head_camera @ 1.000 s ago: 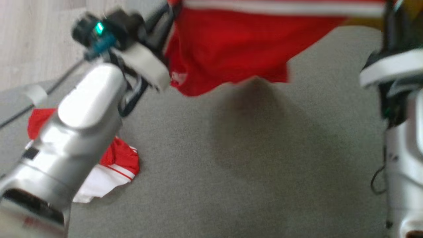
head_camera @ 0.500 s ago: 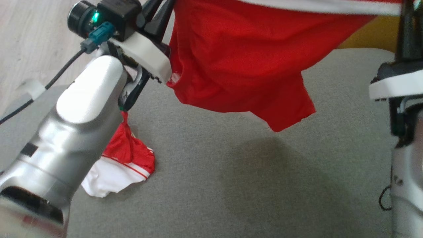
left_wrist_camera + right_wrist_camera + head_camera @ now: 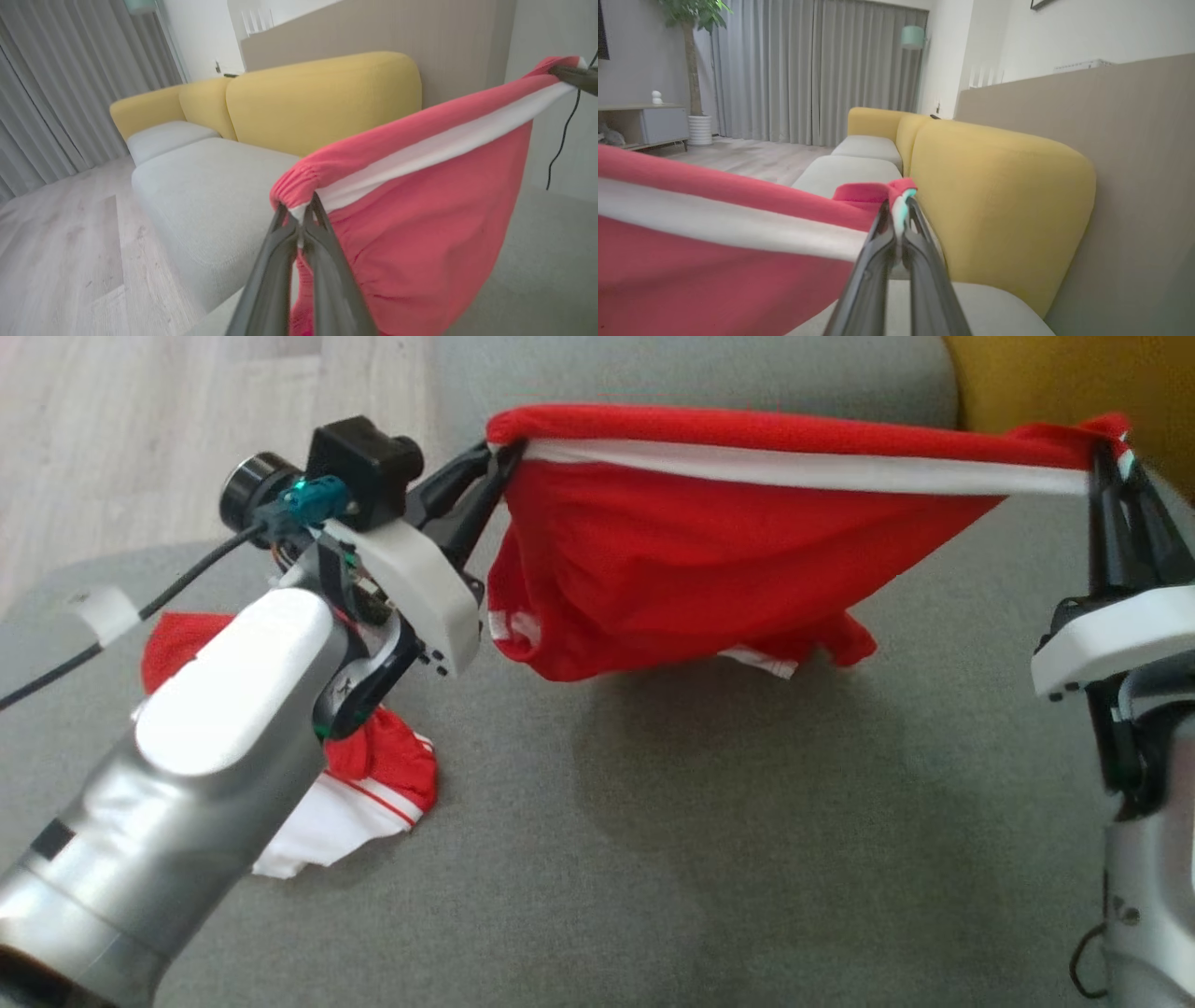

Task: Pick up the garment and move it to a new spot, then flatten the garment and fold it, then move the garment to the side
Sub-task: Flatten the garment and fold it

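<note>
The garment (image 3: 672, 560) is red with a white band along its waistband, stretched taut in the air between my two grippers above the grey cushion (image 3: 653, 840). My left gripper (image 3: 495, 453) is shut on its left waistband corner; the left wrist view shows the same pinch, left gripper (image 3: 303, 212) on garment (image 3: 420, 200). My right gripper (image 3: 1106, 453) is shut on the right corner, and the right wrist view has that right gripper (image 3: 899, 207) pinching the garment (image 3: 714, 242). The garment's lower part hangs clear above the cushion.
A second red and white garment (image 3: 364, 793) lies crumpled on the cushion at the left, partly under my left forearm (image 3: 215, 756). A yellow sofa back (image 3: 1055, 383) borders the far right. Wooden floor (image 3: 140, 439) lies beyond the cushion's left edge.
My grippers have moved, so the waistband now shows whole. The garment's hanging bottom has settled lower and closer to the cushion. Both grips have stayed shut.
</note>
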You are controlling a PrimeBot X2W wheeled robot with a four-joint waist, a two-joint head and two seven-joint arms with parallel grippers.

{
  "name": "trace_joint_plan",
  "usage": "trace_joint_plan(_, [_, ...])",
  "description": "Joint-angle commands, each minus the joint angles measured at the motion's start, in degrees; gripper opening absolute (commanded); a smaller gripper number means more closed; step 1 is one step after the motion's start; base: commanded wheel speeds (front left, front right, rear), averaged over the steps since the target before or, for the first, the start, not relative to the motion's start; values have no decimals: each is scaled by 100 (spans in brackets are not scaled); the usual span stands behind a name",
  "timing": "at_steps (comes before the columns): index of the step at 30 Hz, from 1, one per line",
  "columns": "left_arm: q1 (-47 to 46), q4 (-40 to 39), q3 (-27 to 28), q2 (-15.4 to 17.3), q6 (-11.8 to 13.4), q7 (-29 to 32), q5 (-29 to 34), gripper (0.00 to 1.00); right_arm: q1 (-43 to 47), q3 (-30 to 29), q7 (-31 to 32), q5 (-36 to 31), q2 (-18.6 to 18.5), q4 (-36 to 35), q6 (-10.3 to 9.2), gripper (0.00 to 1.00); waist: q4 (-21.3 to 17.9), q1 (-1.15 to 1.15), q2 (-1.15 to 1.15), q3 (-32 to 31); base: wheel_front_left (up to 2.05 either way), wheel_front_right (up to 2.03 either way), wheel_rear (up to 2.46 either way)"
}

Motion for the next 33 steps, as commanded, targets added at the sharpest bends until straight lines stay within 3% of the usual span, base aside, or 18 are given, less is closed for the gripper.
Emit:
trace_joint_plan(1, [-309,-266,234,291,42,224,-98,0,-263,83,112,60,1,-217,-4,0,-87,0,0,234,0,0,0])
trace_joint_plan(8, [-1122,-81,326,378,-50,1018,-257,0,-1485,361,644,307,92,664,-4,0,-367,0,0,1085,0,0,0])
trace_joint_plan(12, [-2046,619,434,306,-108,1078,-71,0,-2837,288,616,488,181,1739,-4,0,-493,0,0,1592,0,0,0])
trace_joint_plan(13, [-2046,619,434,306,-108,1078,-71,0,-2837,288,616,488,181,1739,-4,0,-493,0,0,1592,0,0,0])
trace_joint_plan(20, [-3558,1743,904,-171,182,-392,399,0,-4935,-793,-1097,313,325,3370,-4,0,-556,0,0,2171,0,0,0])
trace_joint_plan(23, [-3589,2118,823,-428,-5,-862,433,0,-5114,-954,-1345,183,348,4181,-4,0,-541,0,0,2255,0,0,0])
trace_joint_plan(28, [-2982,2545,375,-740,-318,-1160,361,0,-4848,-1217,-1246,-116,351,5335,-4,0,-477,0,0,2315,0,0,0])
trace_joint_plan(33, [-2117,2595,-309,-736,-393,-1273,318,0,-4416,-1403,-945,-300,170,6092,-4,0,-409,0,0,2217,0,0,0])
